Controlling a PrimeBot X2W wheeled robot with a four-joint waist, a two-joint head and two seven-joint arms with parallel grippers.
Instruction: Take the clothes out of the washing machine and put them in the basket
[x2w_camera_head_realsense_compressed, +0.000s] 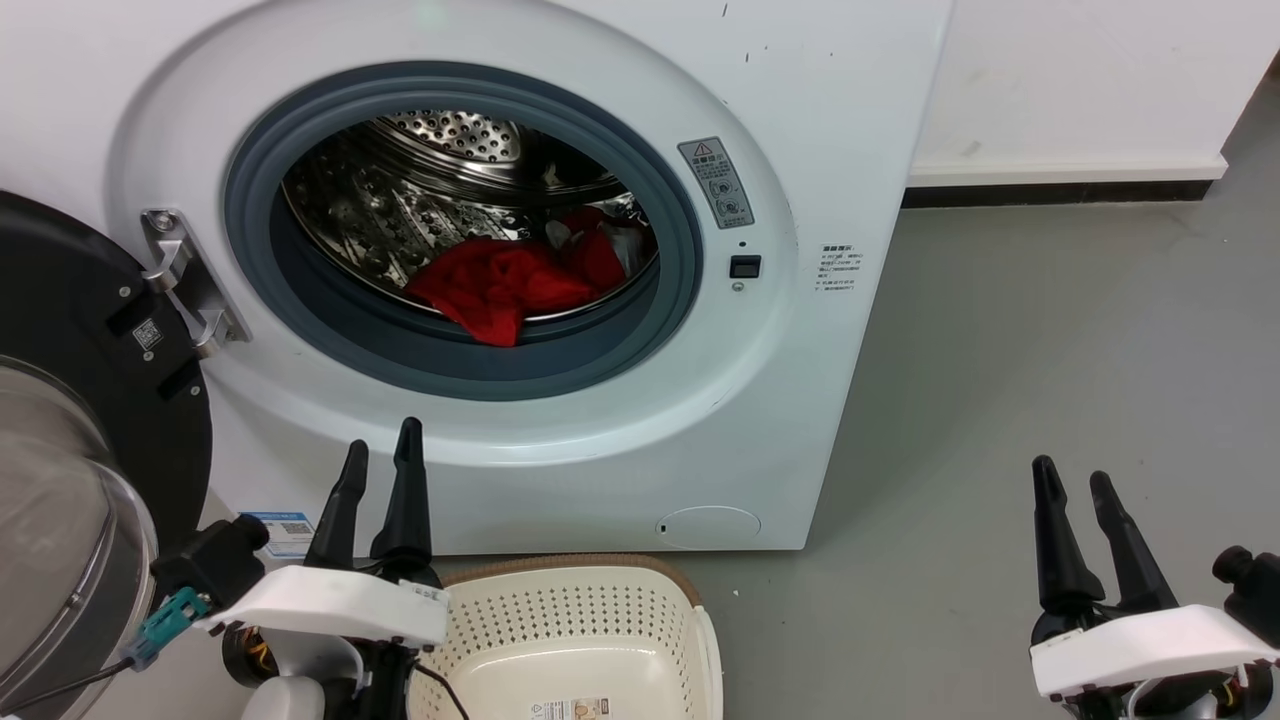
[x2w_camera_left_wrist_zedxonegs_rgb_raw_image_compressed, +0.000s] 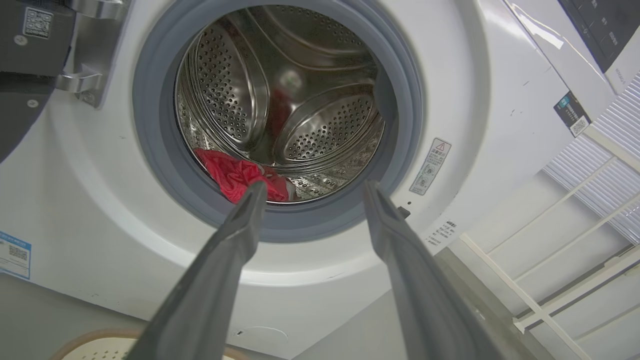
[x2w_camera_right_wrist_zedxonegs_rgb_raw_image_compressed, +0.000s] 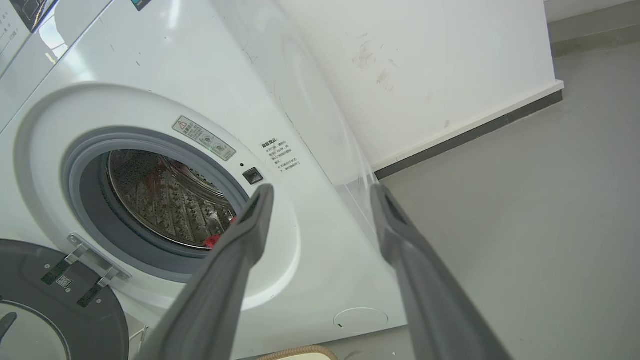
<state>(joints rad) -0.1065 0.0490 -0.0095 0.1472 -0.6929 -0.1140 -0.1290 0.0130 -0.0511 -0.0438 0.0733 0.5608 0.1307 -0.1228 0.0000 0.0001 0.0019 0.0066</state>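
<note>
Looking down, found the clothes heaped at six o'clock inside the washing machine, the basket on the floor at its six o'clock. Noted left gripper and right gripper spread apart, empty.

The grey floor bears the white washer; the cream basket stands just in front of it.
</note>
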